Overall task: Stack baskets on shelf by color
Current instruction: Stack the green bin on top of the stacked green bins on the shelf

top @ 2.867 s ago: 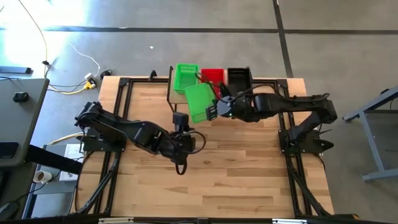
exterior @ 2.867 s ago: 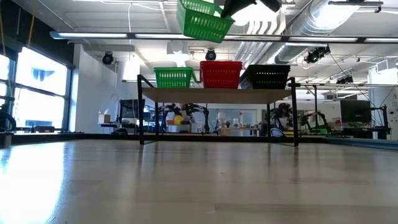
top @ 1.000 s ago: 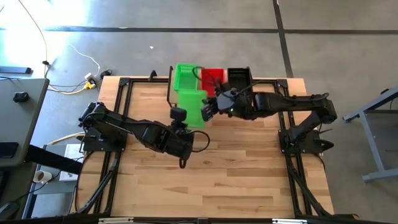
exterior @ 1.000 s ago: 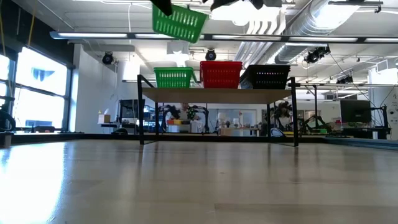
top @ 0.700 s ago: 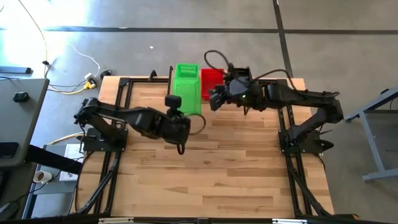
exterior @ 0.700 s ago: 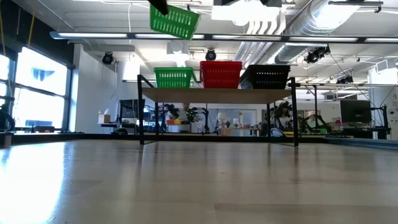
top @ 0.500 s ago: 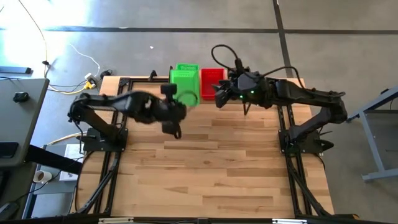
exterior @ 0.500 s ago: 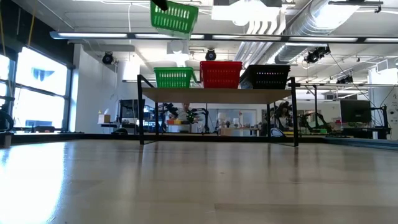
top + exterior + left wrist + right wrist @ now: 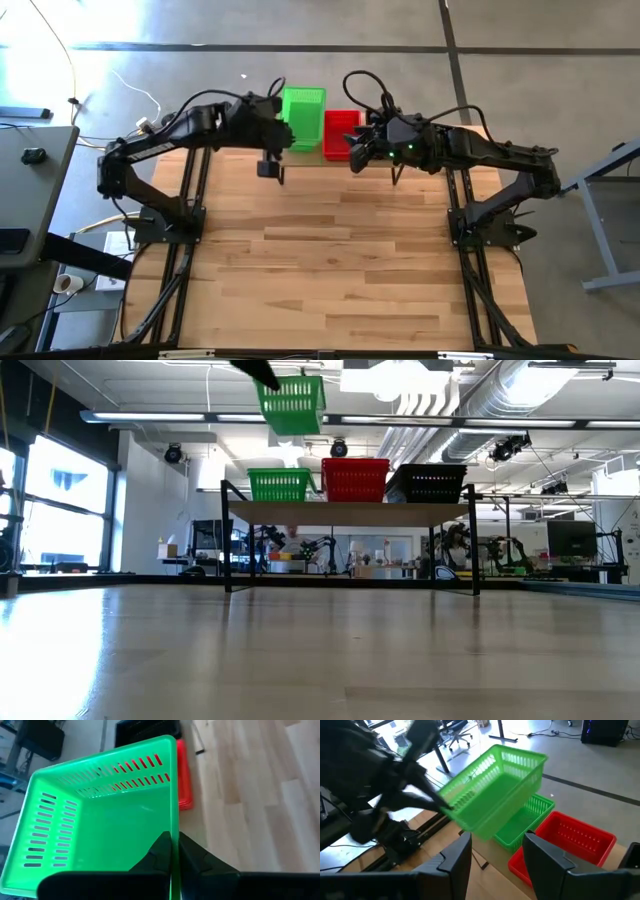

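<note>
Pinching one thin rim of a green perforated plastic basket (image 9: pixel 302 106), light yet flexible, above the wooden shelf (image 9: pixel 350 513), my left jaws (image 9: pixel 172 851) stay clenched.

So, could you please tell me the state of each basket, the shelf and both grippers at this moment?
Held green basket: in the air above the shelf, gripped by its rim.
Green basket on shelf: upright, at one end.
Red basket: upright, in the middle.
Black basket: on shelf, at the other end.
Shelf: carries three baskets.
Left gripper: shut on the held basket's rim.
Right gripper: open, empty.
</note>
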`<act>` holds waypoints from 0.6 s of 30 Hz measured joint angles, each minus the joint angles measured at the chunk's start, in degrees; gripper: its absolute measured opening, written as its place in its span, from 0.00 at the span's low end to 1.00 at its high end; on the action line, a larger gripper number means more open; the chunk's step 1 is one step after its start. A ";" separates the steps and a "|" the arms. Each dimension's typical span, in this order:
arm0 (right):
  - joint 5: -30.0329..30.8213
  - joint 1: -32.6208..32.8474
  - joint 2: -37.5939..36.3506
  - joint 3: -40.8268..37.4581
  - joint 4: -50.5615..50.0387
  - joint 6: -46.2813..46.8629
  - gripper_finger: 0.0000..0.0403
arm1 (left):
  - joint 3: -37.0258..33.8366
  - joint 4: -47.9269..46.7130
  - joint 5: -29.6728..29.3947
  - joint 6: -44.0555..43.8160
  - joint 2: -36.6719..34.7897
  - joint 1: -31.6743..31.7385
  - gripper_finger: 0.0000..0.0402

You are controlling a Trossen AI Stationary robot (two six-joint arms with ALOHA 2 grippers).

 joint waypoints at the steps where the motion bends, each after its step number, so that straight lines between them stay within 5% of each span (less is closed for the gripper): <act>1: -0.01 0.00 0.00 0.00 0.00 0.00 0.40 | -1.30 1.55 0.58 1.09 -0.12 1.15 0.00; 10: 1.02 0.00 0.00 0.00 0.00 -1.05 0.40 | -10.01 9.36 6.85 8.04 -0.04 8.94 0.00; 18: 2.96 -1.11 0.00 0.00 0.00 -1.11 0.40 | -10.64 9.47 12.06 9.96 -0.05 13.86 0.00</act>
